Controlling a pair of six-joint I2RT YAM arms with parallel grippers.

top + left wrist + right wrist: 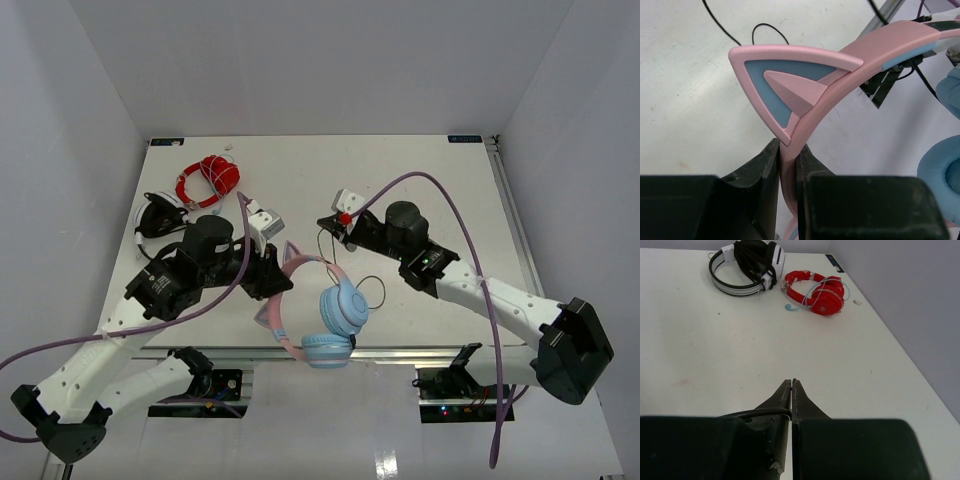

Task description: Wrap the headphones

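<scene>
The headphones (340, 308) are held up above the table's front edge, with two light-blue earcups and a pink headband (312, 262) with cat ears. My left gripper (278, 285) is shut on the headband just below one cat ear (790, 85), as the left wrist view shows (788, 152). An earcup (940, 175) shows at that view's right edge. My right gripper (327, 223) is behind the headphones and shut on their thin dark cable (372, 290). In the right wrist view (791, 384) the cable (760, 413) comes in from the left and is pinched between the jaws.
Black-and-white headphones (160, 215) (747, 265) lie at the left, behind my left arm. Red headphones lie at the back left. The table's front edge (400, 348) runs below the blue earcups.
</scene>
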